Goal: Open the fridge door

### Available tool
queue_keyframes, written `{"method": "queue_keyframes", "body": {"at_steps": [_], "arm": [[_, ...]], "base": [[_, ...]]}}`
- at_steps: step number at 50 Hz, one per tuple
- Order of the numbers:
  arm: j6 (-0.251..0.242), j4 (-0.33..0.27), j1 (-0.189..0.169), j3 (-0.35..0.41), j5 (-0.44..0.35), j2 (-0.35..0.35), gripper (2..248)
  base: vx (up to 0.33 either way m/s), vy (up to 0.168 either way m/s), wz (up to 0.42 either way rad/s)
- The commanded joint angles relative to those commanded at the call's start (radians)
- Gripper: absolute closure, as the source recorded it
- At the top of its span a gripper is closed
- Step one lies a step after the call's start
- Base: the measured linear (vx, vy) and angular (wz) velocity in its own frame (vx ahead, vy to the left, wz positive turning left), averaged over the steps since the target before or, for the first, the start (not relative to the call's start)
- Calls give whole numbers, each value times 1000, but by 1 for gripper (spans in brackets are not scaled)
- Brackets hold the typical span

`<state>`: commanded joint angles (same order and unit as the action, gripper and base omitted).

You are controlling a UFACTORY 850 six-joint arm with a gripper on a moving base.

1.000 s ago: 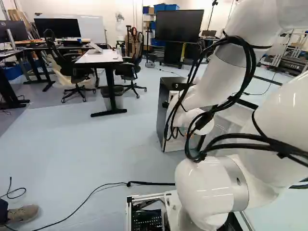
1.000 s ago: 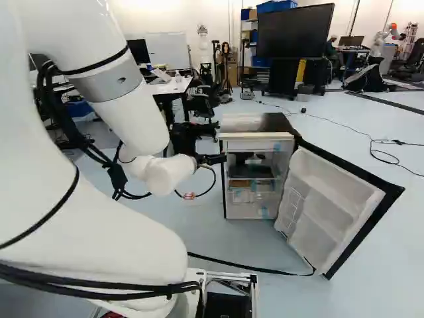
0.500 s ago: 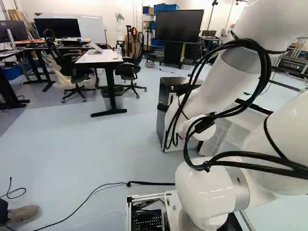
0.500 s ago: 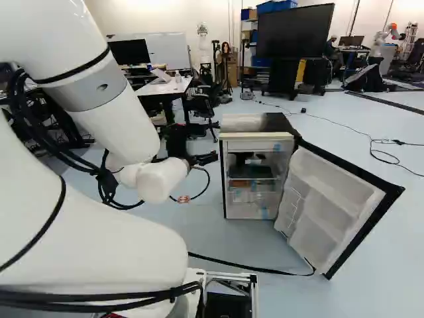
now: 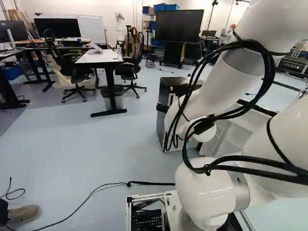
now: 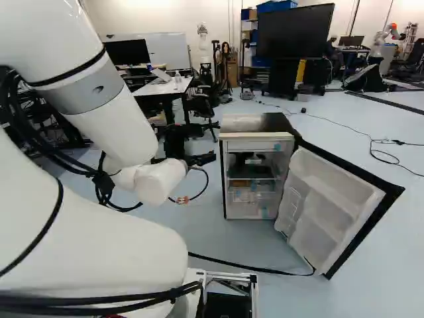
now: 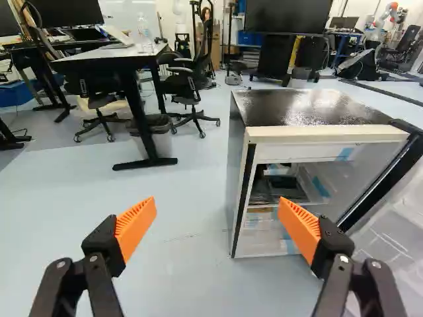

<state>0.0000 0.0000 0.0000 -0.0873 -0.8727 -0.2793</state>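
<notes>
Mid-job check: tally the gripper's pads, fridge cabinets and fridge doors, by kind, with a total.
Orange ribbed pads: 2
Black-topped boxy fridge cabinet: 1
Open fridge door with white inner side: 1
Total: 4

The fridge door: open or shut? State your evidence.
Open: in the right base view, the fridge door swings wide from the fridge, exposing its inner shelves.

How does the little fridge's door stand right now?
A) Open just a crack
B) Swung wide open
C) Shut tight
B, the door stands swung well out from the fridge, so its inner racks and the shelves inside are in plain sight.
</notes>
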Motion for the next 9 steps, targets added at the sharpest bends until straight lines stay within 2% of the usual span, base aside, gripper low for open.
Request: {"method": "queue_keyframes", "body": {"at_steps": [9], "arm": [[0,0,0,0,0,0,3]], "base": [[0,0,0]]}}
